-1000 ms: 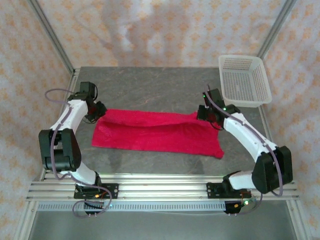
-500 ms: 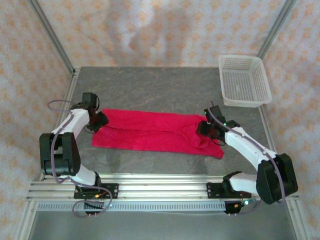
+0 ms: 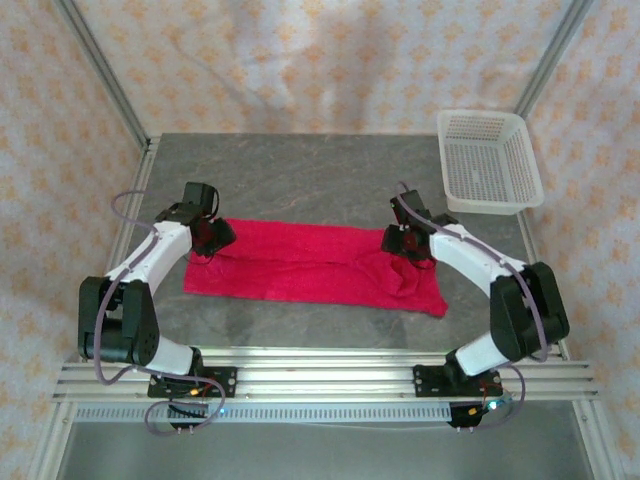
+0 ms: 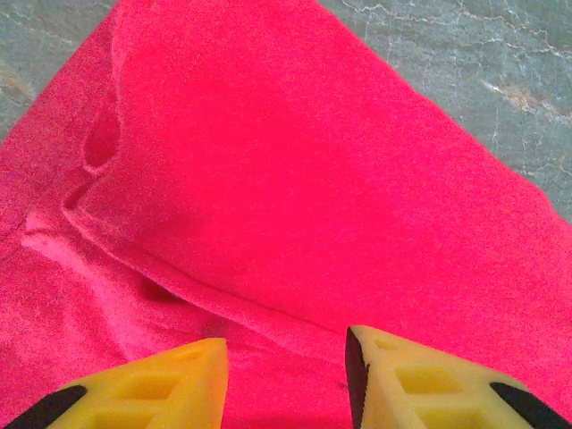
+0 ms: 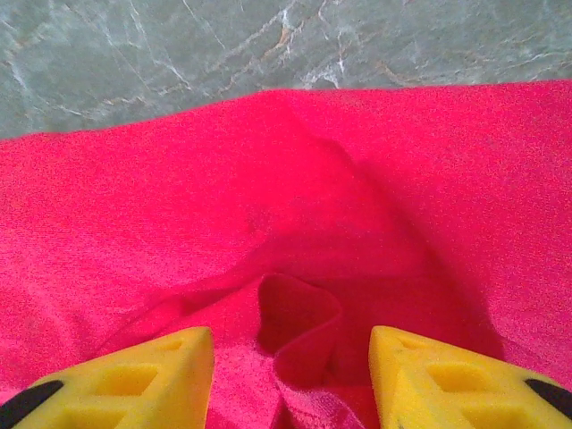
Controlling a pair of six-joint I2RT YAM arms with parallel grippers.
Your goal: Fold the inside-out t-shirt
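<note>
t-shirt (image 3: 310, 266) lies in a long red band; left gripper (image 4: 286, 356) and right gripper (image 5: 291, 347) gape empty.

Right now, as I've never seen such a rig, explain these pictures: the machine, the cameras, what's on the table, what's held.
These are two robot arms bolted at the near edge of a table, each with a two-finger gripper. The wide picture is from a fixed camera above and behind them; the close-ups are from wrist cameras, their yellow fingers in view. On the table lie a red t-shirt in a long strip and, far right, a white basket. The left gripper is over its left end, the right gripper near its right end. Both are open, holding nothing.
</note>
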